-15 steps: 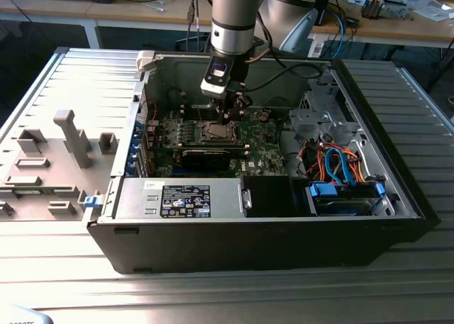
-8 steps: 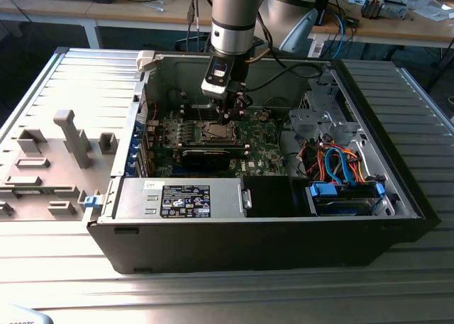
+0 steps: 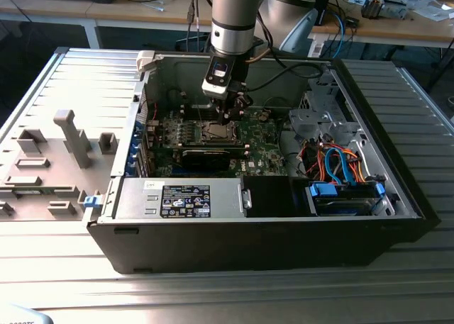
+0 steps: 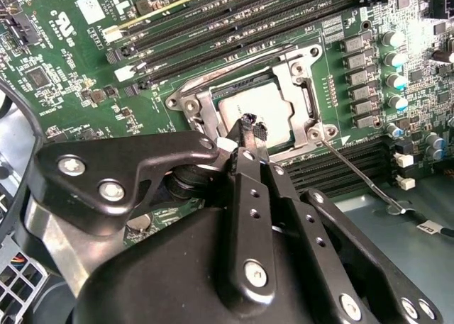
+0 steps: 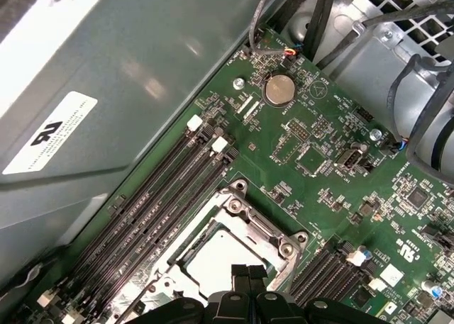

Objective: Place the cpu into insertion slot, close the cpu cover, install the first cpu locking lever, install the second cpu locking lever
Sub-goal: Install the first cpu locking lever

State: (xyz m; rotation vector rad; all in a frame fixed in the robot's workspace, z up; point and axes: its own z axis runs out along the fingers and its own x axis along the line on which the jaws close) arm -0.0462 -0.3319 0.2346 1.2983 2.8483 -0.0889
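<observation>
The gripper (image 4: 248, 123) is hovering with its fingers pressed together, grasping nothing. Directly under its tips the cpu (image 4: 266, 104) is sitting in the insertion slot (image 3: 214, 131), silver face up. The cpu cover (image 4: 301, 79) is lying around the chip, apparently flat, though the gripper is hiding one part. Just beyond the tips, a thin locking lever (image 4: 358, 171) is sticking out from the cover's corner.

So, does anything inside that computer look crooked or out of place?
Mostly tidy: the cpu lies flat under the cpu cover. One thin lever beside it sticks out at an angle across the board, looking unlatched. The gripper is poised right at the chip.
</observation>
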